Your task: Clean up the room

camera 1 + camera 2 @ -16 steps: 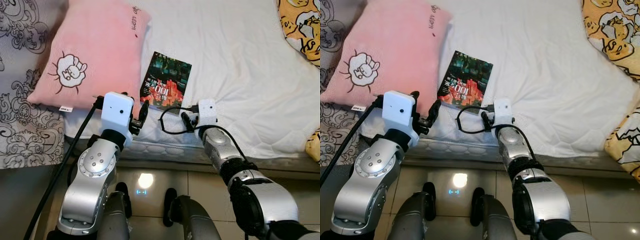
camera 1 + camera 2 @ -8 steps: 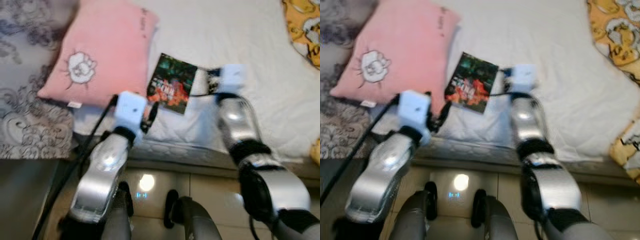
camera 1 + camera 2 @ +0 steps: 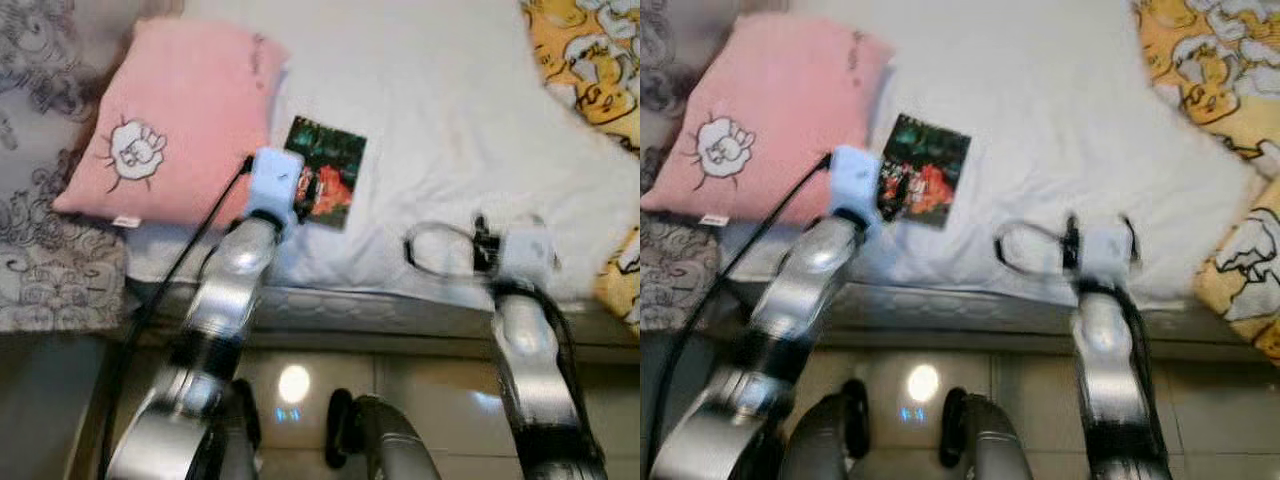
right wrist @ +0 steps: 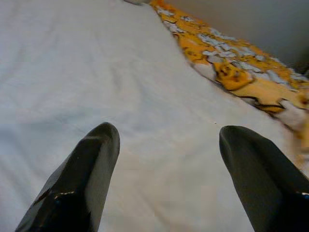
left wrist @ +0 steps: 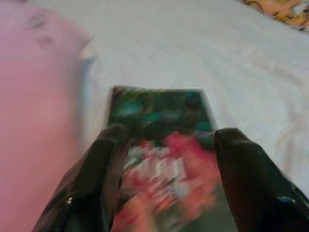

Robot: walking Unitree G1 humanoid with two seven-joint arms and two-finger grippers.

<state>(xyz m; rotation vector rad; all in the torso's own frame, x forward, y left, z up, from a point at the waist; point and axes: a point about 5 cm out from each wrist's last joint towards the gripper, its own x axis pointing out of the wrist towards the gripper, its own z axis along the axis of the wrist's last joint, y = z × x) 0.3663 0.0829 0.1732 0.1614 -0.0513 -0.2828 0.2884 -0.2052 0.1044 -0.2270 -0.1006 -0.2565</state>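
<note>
Two fingers spread wide on your left gripper [image 5: 166, 145], and the book [image 5: 159, 121] sits right between and just beyond them, its middle between the tips. From the head camera that gripper [image 3: 300, 195] is over the book's [image 3: 328, 170] near left corner, the book lying flat on the white bed [image 3: 460, 120]. Just to the gripper's left is the pink pillow [image 3: 170, 120], its edge close beside the book.

Your right gripper [image 4: 166, 159] is also wide open, empty, hanging over bare sheet near the bed's front edge, well apart from the book. Past it lies the yellow blanket [image 4: 241, 67].

Now the risks, as I read them. The book is thin and flat on soft bedding, so if you close from here the fingers may just skate over the cover or pinch sheet along with it. Push down too hard and the mattress gives, sinking the book away from the tips. Drift left and you'll snag the pillow instead. The picture is blurred, so settle before you commit.
</note>
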